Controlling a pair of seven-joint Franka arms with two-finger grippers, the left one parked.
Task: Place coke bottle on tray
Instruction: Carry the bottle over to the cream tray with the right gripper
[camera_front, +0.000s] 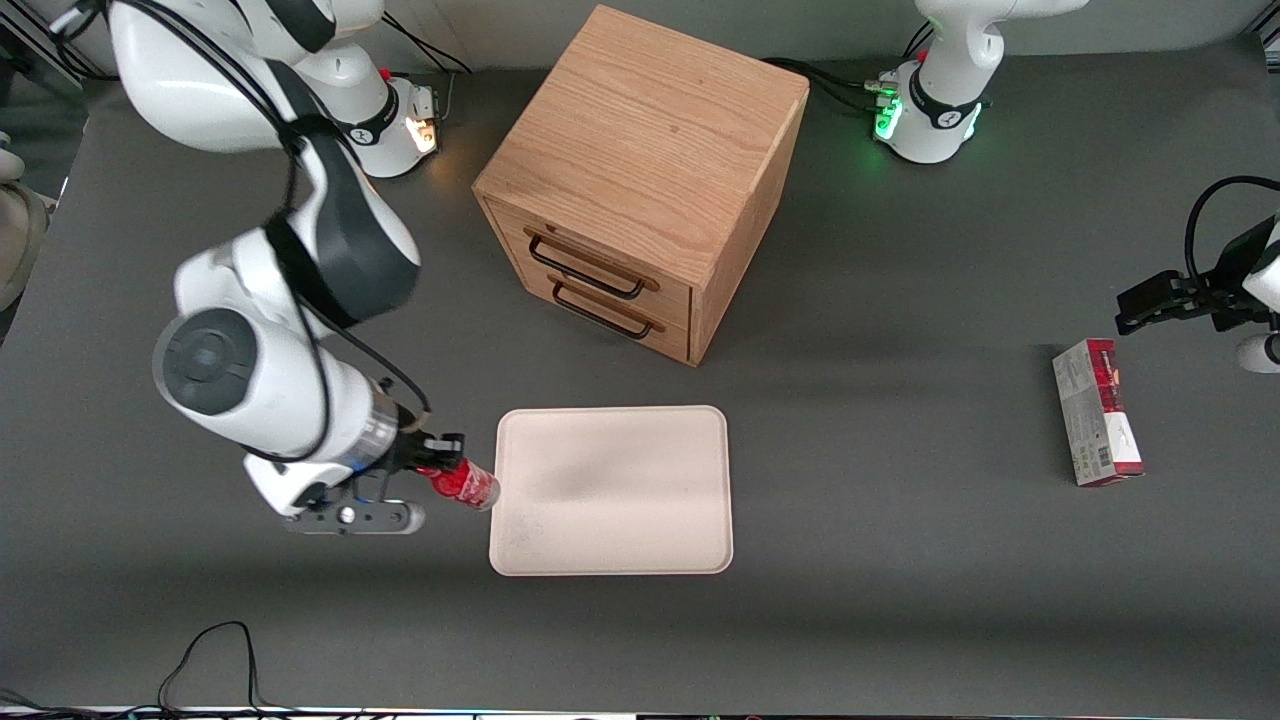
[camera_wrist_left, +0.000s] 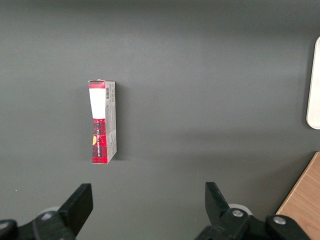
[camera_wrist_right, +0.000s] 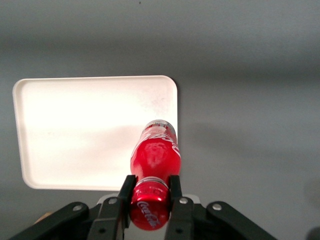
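The small red coke bottle (camera_front: 465, 485) hangs tilted in my right gripper (camera_front: 432, 468), held by its red cap. In the right wrist view the fingers (camera_wrist_right: 126, 187) press both sides of the cap end of the coke bottle (camera_wrist_right: 155, 155), and its clear base points down toward the tray's edge. The cream-white tray (camera_front: 612, 490) lies flat on the grey table, nearer the front camera than the wooden cabinet. The bottle is above the table at the tray's rim on the working arm's side. The tray (camera_wrist_right: 90, 130) holds nothing.
A wooden two-drawer cabinet (camera_front: 640, 180) stands farther from the front camera than the tray. A red-and-grey rectangular box (camera_front: 1097, 412) lies toward the parked arm's end of the table; it also shows in the left wrist view (camera_wrist_left: 102, 121).
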